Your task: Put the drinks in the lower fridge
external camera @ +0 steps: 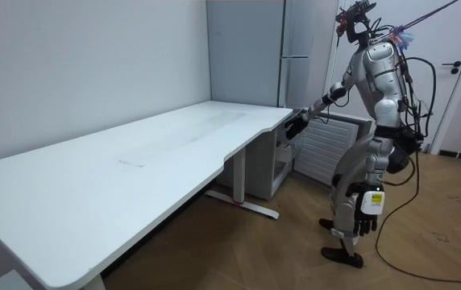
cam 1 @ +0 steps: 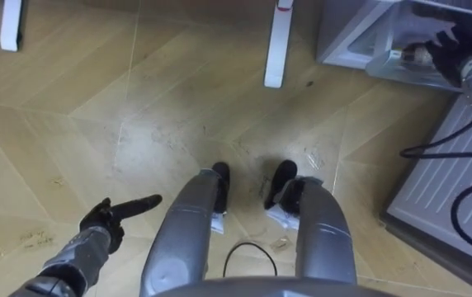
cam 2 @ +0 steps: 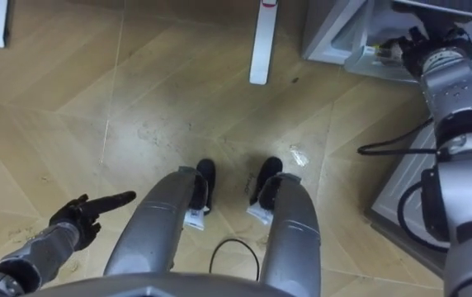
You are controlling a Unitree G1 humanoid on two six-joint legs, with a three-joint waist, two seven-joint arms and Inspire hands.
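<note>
The floor (cam 1: 178,107) is pale wood laid in angled planks, scuffed and dusty in front of the robot's feet. Two square white table legs (cam 1: 277,41) stand on it at the top of the eye views. At the upper right is the grey metal fridge (cam 1: 343,33), its lower part open onto a clear plastic shelf. The right hand (cam 2: 424,49) reaches in over that shelf. What looks like a small drink (cam 1: 420,54), pale with a darker end, lies right at its dark fingers; whether they close on it cannot be told. Below that arm a pale ribbed panel (cam 1: 442,181) slopes away. The left hand (cam 1: 104,221) hangs low at the lower left, one finger straight, the rest loosely bent, holding nothing. The room view adds what the eye views miss: the robot stands upright beside the end of a long white table (external camera: 174,153) with a smooth curved edge. Its right arm stretches past the table corner towards the fridge, and its left hangs by the thigh.
</note>
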